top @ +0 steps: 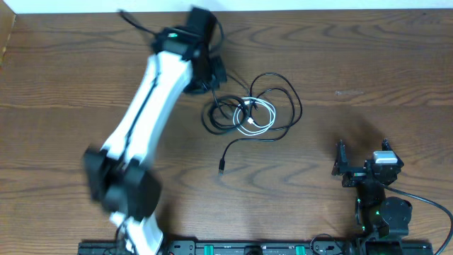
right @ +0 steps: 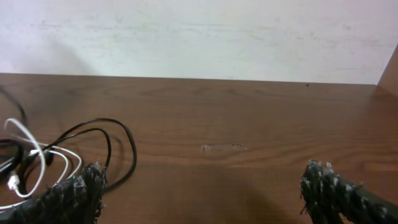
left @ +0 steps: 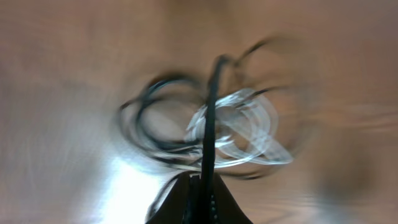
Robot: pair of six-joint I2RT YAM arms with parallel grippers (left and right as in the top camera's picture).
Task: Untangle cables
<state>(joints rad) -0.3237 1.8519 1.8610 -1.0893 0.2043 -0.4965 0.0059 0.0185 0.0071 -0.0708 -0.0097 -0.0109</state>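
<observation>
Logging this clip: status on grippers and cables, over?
Left gripper shut on black cable. Right gripper open, parked aside. Cables tangled, white cable looped within. Nothing blocking.

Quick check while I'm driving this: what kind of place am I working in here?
Probably a robotics lab bench or test station: a bare wooden table against a plain white wall, the left arm and right arm mounted at its near edge, and a tangle of thin cables laid out.

blk cables, white cable, poss. grey-tinged in blur, brown wood-grain table, off-white wall
</observation>
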